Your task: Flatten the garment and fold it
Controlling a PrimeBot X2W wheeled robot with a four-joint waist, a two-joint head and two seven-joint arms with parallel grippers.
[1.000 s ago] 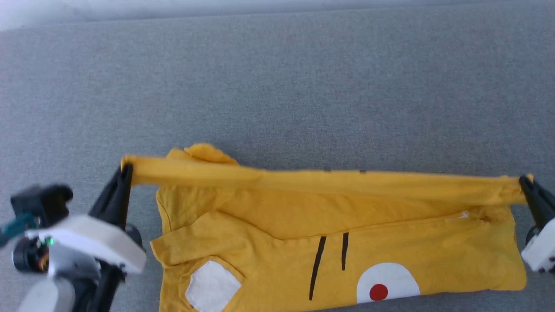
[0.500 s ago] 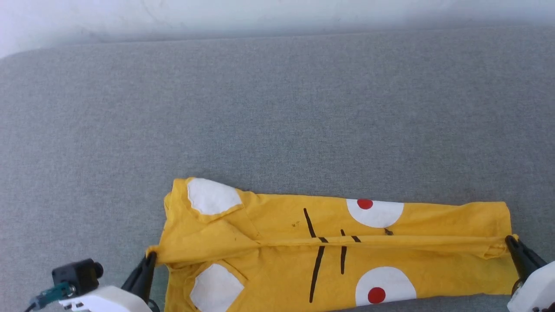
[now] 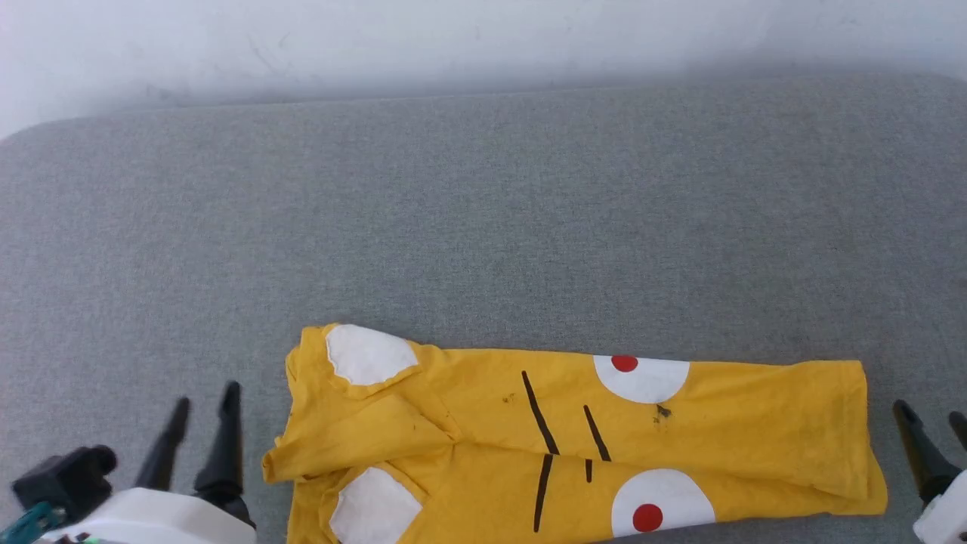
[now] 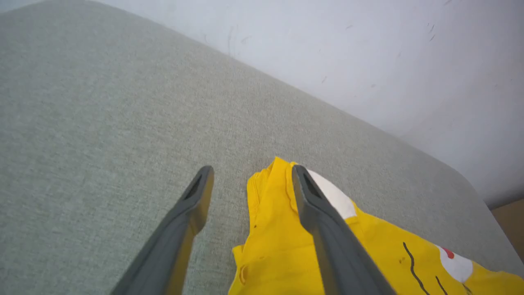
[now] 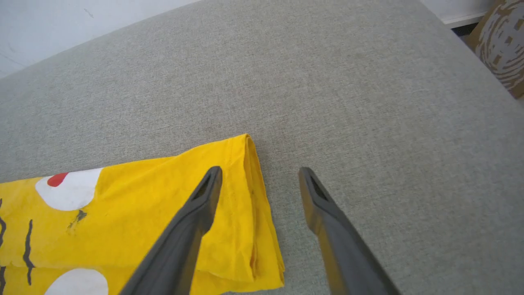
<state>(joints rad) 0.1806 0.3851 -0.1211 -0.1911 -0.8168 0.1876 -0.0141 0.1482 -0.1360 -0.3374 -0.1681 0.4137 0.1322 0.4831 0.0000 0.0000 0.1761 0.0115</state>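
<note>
Past the right edge of the grey cushion (image 3: 483, 227), lower down, a brown thing with a pale pattern (image 5: 501, 45). Behind the cushion, a pale scuffed wall (image 3: 453, 45). Between wall and shirt (image 3: 725, 423), a wide stretch of bare fabric, free for moving. Yellow shirt folded into a long strip, flat along the near part of the cushion, white sleeve patches at the left end, hem at the right. Just beside the sleeve end, left pincer (image 3: 205, 404), fingers spread open, gripping nothing. Just off the hem corner, right pincer (image 3: 929, 414), likewise spread open and empty, apart from the cloth. Rounded cushion corner at far left.
</note>
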